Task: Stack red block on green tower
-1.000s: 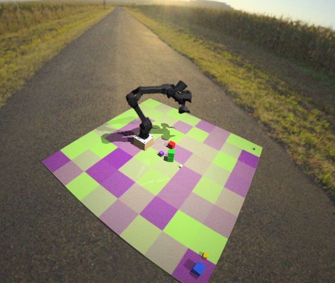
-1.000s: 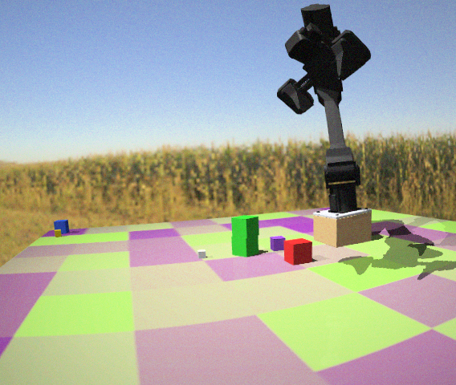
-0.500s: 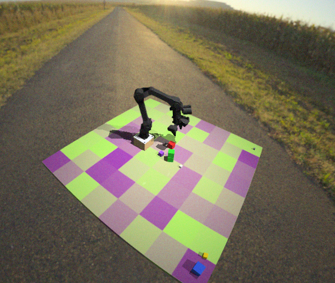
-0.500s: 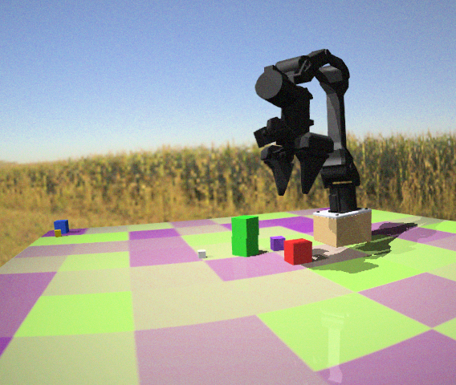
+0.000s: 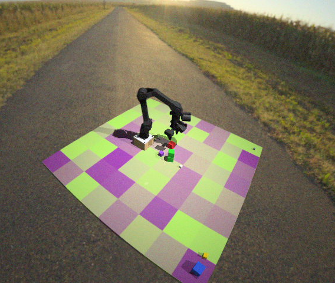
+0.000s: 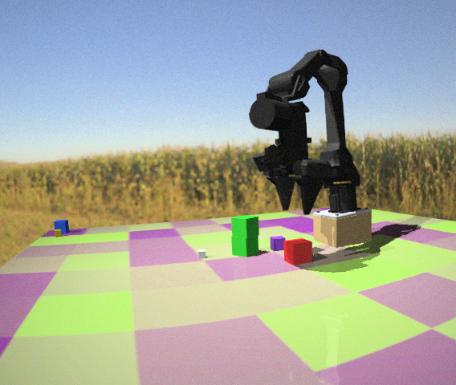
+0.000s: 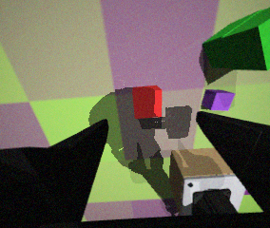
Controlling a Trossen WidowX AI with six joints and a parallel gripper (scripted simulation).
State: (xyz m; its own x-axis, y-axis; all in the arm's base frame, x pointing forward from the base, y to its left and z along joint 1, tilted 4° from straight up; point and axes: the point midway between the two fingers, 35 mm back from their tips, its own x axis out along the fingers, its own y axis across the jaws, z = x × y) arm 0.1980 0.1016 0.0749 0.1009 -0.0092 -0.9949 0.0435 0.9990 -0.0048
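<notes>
The red block lies on the checkered mat, near the arm's tan base. The green tower, two blocks high, stands upright a short way from the red block. My gripper is open and empty. It points down and hangs above the red block, clear of it. In the wrist view the red block lies between the two finger tips, farther down.
A small purple cube sits between the tower and the base. A tiny white cube lies beyond the tower. A blue block and a small yellow cube sit at the mat's far corner.
</notes>
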